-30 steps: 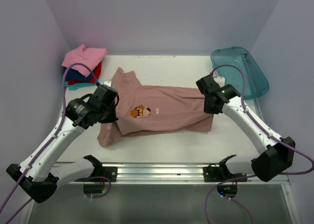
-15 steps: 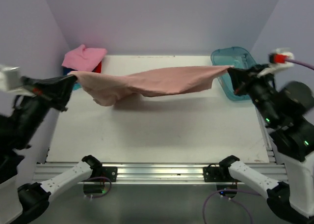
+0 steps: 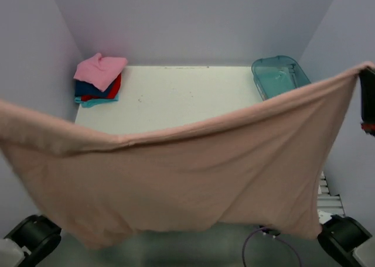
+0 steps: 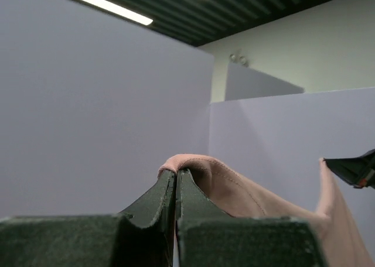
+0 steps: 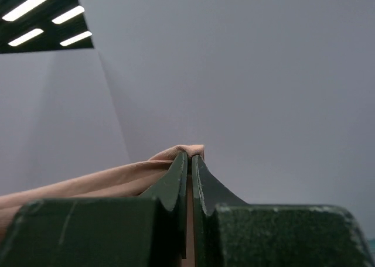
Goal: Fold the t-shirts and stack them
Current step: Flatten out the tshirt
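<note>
1. The pink-brown tee (image 3: 176,185) hangs in the air as a wide, sagging sheet. It stretches from the left edge of the overhead view up to the right edge. It sits close to the camera and covers the near half of the tabletop (image 3: 187,97) and nearly all of both arms (image 3: 343,235). Its chest print does not show.
2. Pale lilac walls (image 3: 193,21) close in the back and both sides.
3. Only the far part of the tabletop is visible, above the tee's drooping top edge.
4. A teal tub (image 3: 280,76) sits at the far right corner, and the tee's edge hides its near end.
5. A stack of folded tees (image 3: 98,79) lies at the far left corner, with bright pink on top and red, blue and teal beneath. It is well apart from the hanging tee.
6. The left gripper (image 4: 176,179) has its jaws pressed together on a fold of the tee's hem. It is out of the overhead view.
7. The right gripper (image 5: 189,161) has its jaws clamped on another fold. From above it shows as a dark shape where the tee's right corner peaks.
8. A second ago the tee lay flat on the tabletop. Half a second ago it was stretched low over the back of the tabletop with both arms in plain sight. It is now lifted much higher and hides them.
</note>
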